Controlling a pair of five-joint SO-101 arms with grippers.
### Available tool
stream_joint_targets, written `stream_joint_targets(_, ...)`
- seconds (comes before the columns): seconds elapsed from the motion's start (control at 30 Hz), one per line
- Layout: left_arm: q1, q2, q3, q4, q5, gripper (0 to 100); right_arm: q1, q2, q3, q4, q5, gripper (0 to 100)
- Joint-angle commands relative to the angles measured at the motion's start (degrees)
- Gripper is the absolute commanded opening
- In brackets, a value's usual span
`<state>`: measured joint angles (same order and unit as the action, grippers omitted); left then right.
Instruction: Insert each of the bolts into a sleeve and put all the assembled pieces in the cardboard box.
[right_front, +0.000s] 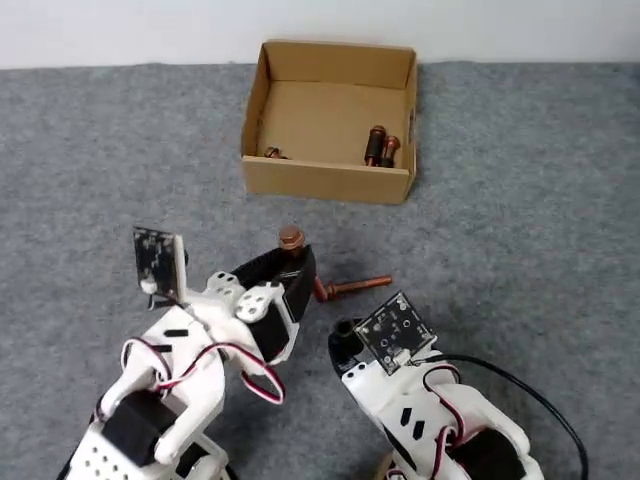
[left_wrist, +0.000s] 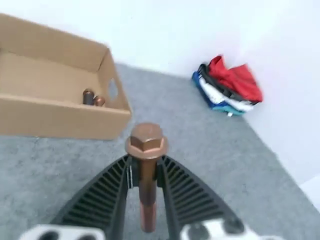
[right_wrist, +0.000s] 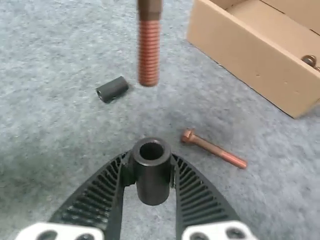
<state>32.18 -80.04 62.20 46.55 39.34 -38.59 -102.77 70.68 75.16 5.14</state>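
A copper bolt (left_wrist: 146, 145) stands head-up, pinched at its shank by the left tool (left_wrist: 146, 162), its threaded end hanging clear of the bench (right_front: 520, 250) and apart from the black sleeve (right_wrist: 151, 172) that the right tool (right_wrist: 150, 159) clamps upright, bore open; the right wrist view cuts off this bolt's head. A second bolt (right_wrist: 212, 148) and a second sleeve (right_wrist: 112, 89) lie loose on the grey bench, near the cardboard box (right_front: 325, 180). In the box two assembled pieces (right_front: 378, 146) lie by the near wall, partly hidden behind it, and a further copper item (right_front: 272, 153) in the corner is too small to make out.
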Motion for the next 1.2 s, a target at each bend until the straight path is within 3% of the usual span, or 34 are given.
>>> stream_joint_targets(0.0, 0.35, -3.87, 1.19, -3.69, 0.44, 0, -1.1, -0.13, -0.44, -1.45, 0.7, 0.8)
stream_joint_targets(0.2, 5.36, -6.86, 2.51, -1.14, 0.44, 0, -0.84, -0.66, -0.79, -2.95, 0.7, 0.8)
stream_joint_targets(0.7, 5.8, -6.77, 3.21, 3.08, 0.26, 0, -0.75, -0.13, -1.85, -6.37, 0.7, 0.8)
stream_joint_targets(1.17, 9.23, -6.77, 10.86, -5.71, -2.2, 0, -0.84, -0.13, -2.73, -6.37, 0.7, 0.8)
